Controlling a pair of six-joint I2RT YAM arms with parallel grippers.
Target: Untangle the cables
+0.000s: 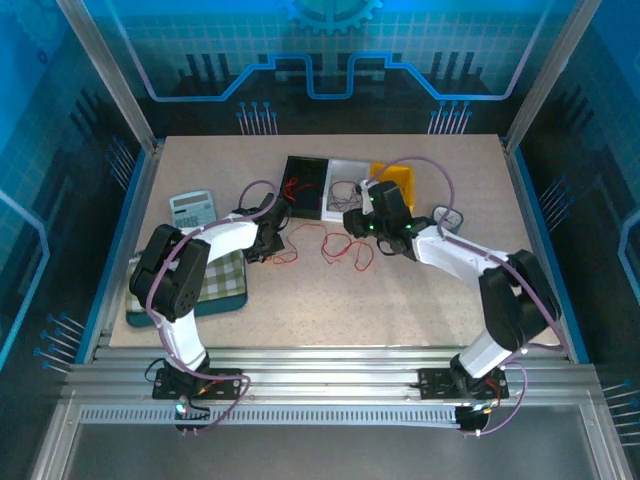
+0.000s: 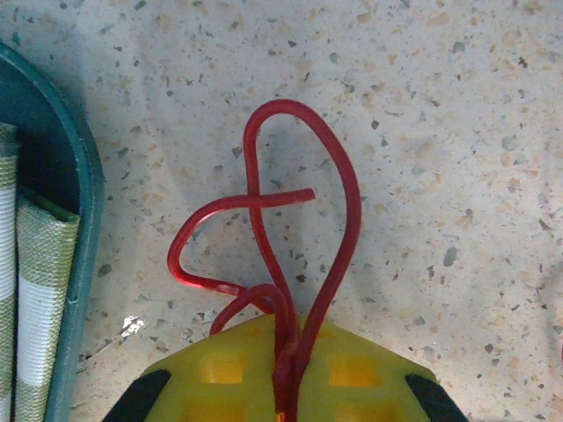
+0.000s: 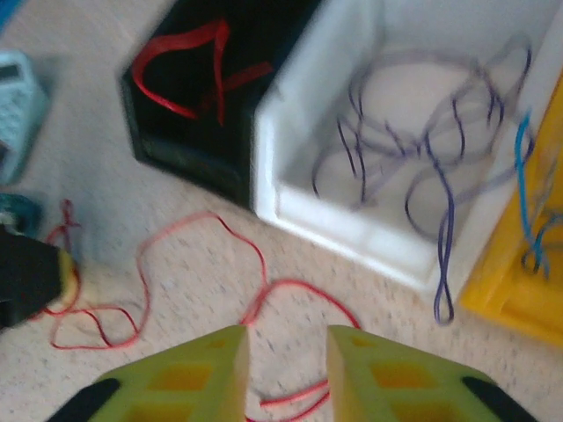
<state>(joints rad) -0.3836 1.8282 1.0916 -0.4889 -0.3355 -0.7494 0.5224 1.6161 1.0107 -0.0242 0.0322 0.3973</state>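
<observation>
The left gripper (image 2: 286, 380) was clenched on a looped red cable (image 2: 352, 220) against the worktop (image 2: 457, 114), seemingly to anchor it, while the right gripper (image 3: 286, 369) hung released above loose red strands (image 3: 209, 216) beside the white bin (image 3: 325, 215) holding purple cables (image 3: 450, 220)

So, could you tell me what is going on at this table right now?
Two robot arms are working through a tangle of thin cables. The left gripper is shut on a red cable, whose loops lie on the table just ahead of it. The right gripper hovers with its jaws apart over loose red strands, holding nothing. Beyond it, a black bin holds a red piece, a white bin purple and grey wires, and a yellow bin a blue wire.
</observation>
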